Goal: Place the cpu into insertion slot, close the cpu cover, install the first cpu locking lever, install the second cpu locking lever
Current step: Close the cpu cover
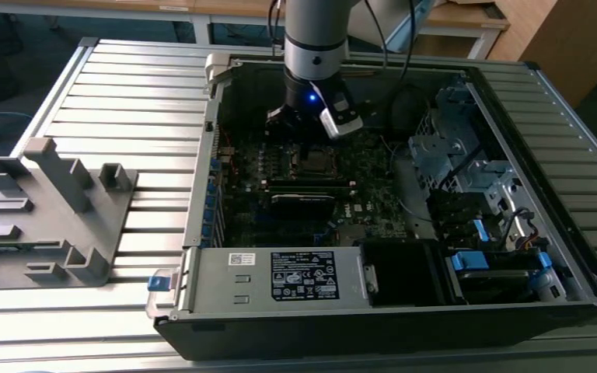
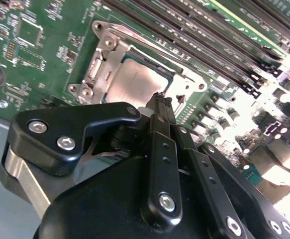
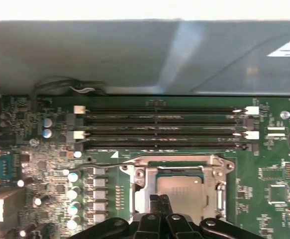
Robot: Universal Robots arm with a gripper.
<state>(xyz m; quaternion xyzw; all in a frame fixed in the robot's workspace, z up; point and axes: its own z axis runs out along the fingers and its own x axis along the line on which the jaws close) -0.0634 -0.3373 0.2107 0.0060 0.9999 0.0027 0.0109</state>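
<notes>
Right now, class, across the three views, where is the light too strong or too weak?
Second wrist view: glare washes out part of the motherboard; first wrist view: a blown-out white band beyond the case wall; exterior view: the computer case interior is dim.

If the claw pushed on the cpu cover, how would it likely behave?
The cpu cover looks like thin, shiny metal, so it is probably light and slippery. It lies flat, framing the cpu, so a downward push would likely barely move it.
</notes>
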